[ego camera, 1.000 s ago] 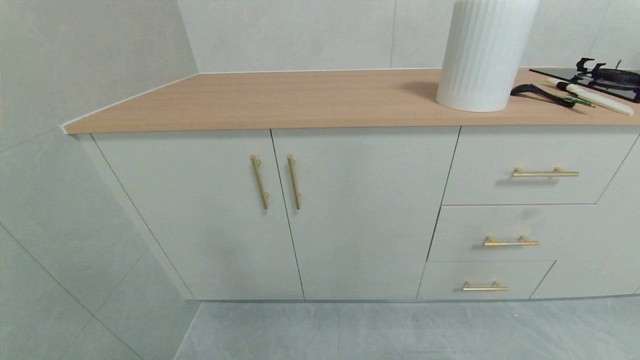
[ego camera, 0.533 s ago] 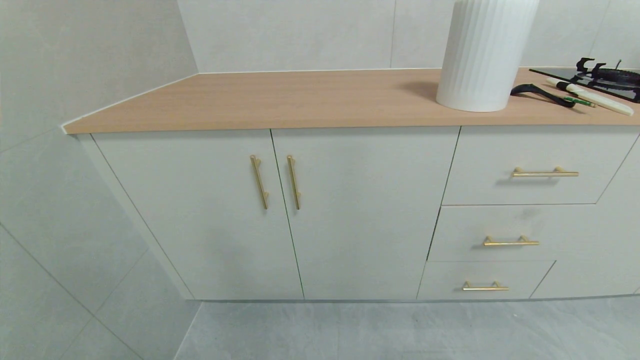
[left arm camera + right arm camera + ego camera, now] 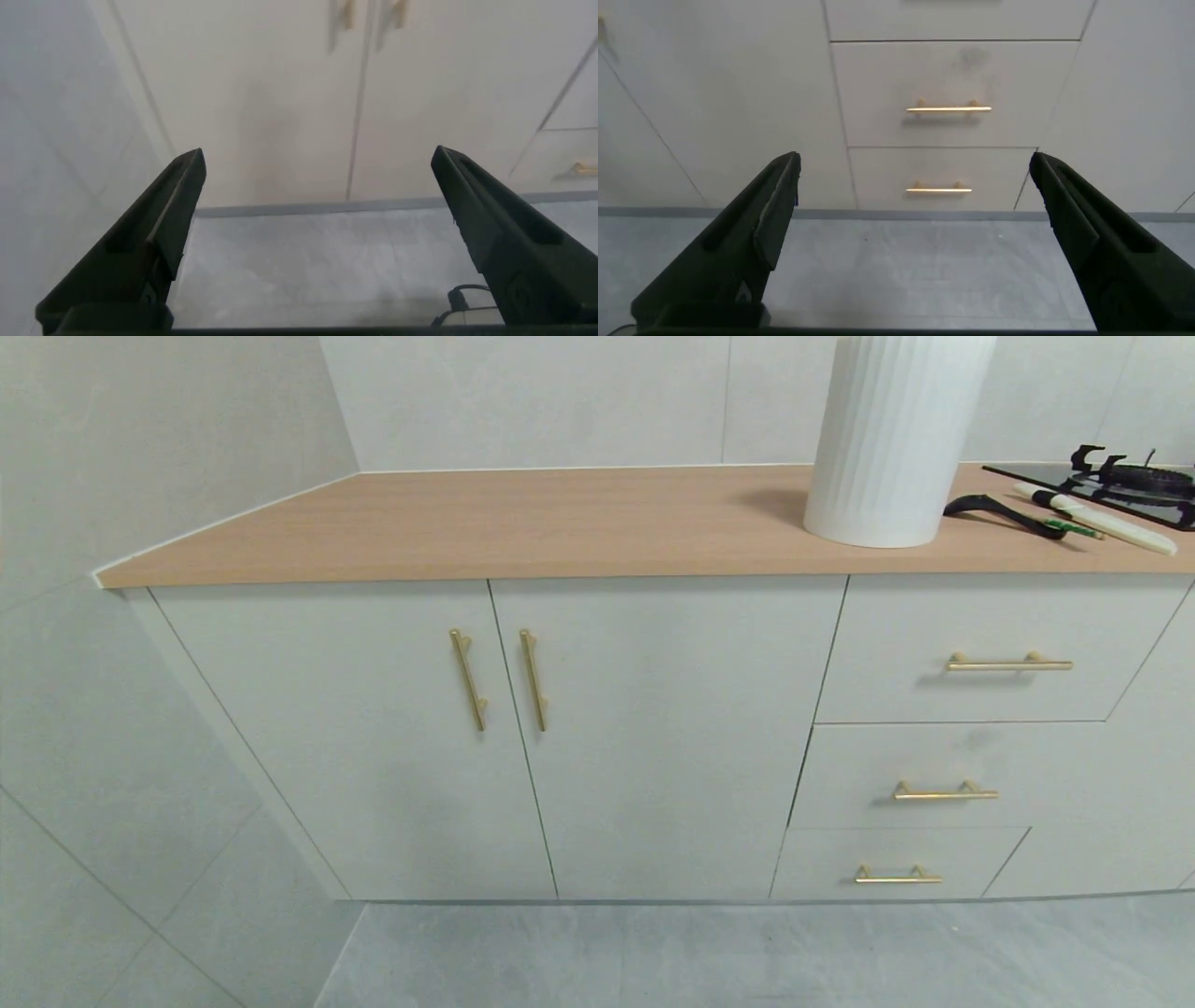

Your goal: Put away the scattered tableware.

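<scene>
Facing the cabinet (image 3: 653,709), the left hand (image 3: 316,159) and right hand (image 3: 913,161) both hang released, empty.

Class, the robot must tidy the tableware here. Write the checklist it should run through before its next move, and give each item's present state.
1. Left gripper open and empty: ok.
2. Right gripper open and empty: ok.
3. Tableware located: ok. The black curved utensil and long white utensil lie on the wooden countertop, beside the white ribbed cylinder.
4. Drawer open for storing: not ok. The three white drawers with brass bar handles are shut.
5. Grippers at countertop height: probably not ok. Both hang low, facing the white cabinet front.
</scene>
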You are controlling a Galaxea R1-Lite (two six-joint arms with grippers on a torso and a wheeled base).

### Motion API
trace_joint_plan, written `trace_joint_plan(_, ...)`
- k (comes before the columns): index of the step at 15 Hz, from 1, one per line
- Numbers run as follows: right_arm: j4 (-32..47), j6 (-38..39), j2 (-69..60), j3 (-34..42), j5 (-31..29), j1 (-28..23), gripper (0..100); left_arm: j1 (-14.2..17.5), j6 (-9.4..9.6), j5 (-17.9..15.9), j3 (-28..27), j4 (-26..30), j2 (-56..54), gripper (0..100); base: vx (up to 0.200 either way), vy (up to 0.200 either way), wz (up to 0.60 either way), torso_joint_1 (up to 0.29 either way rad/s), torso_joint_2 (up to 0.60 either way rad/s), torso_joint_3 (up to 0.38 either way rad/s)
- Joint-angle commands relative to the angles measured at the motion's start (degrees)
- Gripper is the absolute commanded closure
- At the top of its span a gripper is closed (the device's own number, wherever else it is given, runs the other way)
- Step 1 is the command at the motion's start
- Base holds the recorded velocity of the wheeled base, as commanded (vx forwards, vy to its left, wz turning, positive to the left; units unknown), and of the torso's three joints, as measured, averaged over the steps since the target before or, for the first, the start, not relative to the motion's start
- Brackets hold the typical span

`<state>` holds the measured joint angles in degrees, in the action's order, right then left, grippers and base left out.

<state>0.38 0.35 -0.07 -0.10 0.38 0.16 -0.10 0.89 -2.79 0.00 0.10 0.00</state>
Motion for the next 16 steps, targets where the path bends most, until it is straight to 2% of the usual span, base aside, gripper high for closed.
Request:
trace_joint_plan(1,0.0,0.0,0.1,0.0,0.0,0.0,0,0.0,-0.01,0.0,0.0,0.0,0.1,0,0.0,-0.2,0.0,-0.002,0.0,-0.002)
trace_joint_plan(10,0.0,0.1,0.2,0.0,0.0,0.0,0,0.0,0.08,0.0,0.0,0.0,0.1,0,0.0,-0.2,0.0,0.001,0.0,0.001)
trace_joint_plan(16,0.0,0.2,0.1,0.0,0.0,0.0,0,0.0,-0.01,0.0,0.0,0.0,0.1,0,0.0,0.0,0.0,0.0,0.0,0.0)
